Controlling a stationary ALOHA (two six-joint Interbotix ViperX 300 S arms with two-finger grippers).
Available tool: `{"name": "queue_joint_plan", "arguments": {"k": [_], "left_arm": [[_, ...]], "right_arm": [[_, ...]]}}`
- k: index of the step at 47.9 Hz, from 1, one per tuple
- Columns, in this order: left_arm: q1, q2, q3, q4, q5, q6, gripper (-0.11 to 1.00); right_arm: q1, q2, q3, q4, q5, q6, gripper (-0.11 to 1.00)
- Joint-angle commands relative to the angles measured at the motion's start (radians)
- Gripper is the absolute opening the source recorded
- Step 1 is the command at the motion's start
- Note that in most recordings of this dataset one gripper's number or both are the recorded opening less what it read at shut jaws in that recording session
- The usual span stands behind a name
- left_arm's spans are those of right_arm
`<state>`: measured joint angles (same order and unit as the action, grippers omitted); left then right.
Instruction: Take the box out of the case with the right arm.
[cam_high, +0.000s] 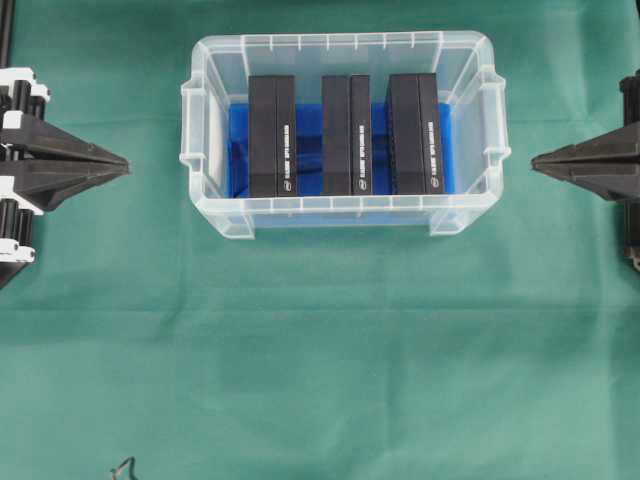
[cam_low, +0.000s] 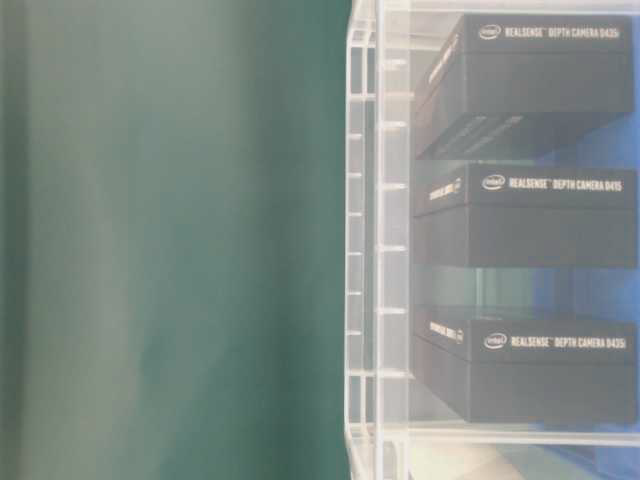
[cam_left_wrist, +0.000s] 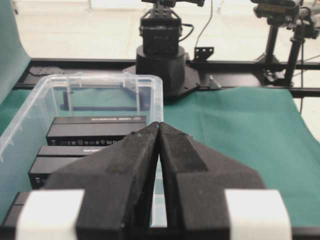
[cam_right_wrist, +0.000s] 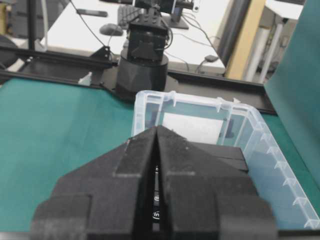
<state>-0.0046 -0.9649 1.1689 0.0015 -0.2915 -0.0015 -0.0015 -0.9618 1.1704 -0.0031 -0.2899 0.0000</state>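
Observation:
The clear case (cam_high: 205, 150) with a blue bottom sits at the top middle of the green cloth. Three black boxes stand in it: a left box (cam_high: 272, 135), a middle box (cam_high: 346, 133) and a right box (cam_high: 414, 132). The table-level view shows their white print through the case wall (cam_low: 392, 240). My right gripper (cam_high: 534, 163) rests shut, empty, just right of the case, tips pointing at it. My left gripper (cam_high: 127, 165) is shut and empty on the case's left. The wrist views show each gripper's tips, left (cam_left_wrist: 159, 124) and right (cam_right_wrist: 156, 128), meeting in front of the case (cam_left_wrist: 150, 95) (cam_right_wrist: 250, 125).
Green cloth (cam_high: 320, 370) covers the table in front of the case. A small dark wire end (cam_high: 122, 466) lies at the bottom edge. Each wrist view shows the opposite arm's base (cam_left_wrist: 160, 55) (cam_right_wrist: 142, 65) beyond the case.

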Motion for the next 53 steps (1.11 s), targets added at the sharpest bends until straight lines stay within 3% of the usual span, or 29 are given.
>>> {"name": "queue_joint_plan", "arguments": {"k": [1, 12, 20, 35, 45, 53], "left_arm": [[0.003, 0.008, -0.023, 0.032, 0.014, 0.003, 0.0], [0.003, -0.008, -0.049, 0.032, 0.078, -0.006, 0.0], [0.003, -0.035, -0.135, 0.032, 0.127, -0.014, 0.0], [0.008, -0.026, -0.394, 0.032, 0.491, -0.006, 0.0], [0.014, -0.021, -0.416, 0.032, 0.624, -0.017, 0.0], [0.006, 0.015, -0.476, 0.032, 0.888, -0.044, 0.0]], "right_arm": [[-0.006, 0.014, -0.014, 0.002, 0.0, 0.002, 0.0], [-0.005, 0.04, -0.086, 0.005, 0.141, 0.035, 0.0], [-0.005, 0.038, -0.202, 0.005, 0.233, 0.077, 0.0], [-0.021, 0.067, -0.456, 0.003, 0.54, 0.133, 0.0], [-0.026, 0.083, -0.5, 0.003, 0.695, 0.146, 0.0], [-0.029, 0.097, -0.545, 0.0, 0.923, 0.193, 0.0]]}}
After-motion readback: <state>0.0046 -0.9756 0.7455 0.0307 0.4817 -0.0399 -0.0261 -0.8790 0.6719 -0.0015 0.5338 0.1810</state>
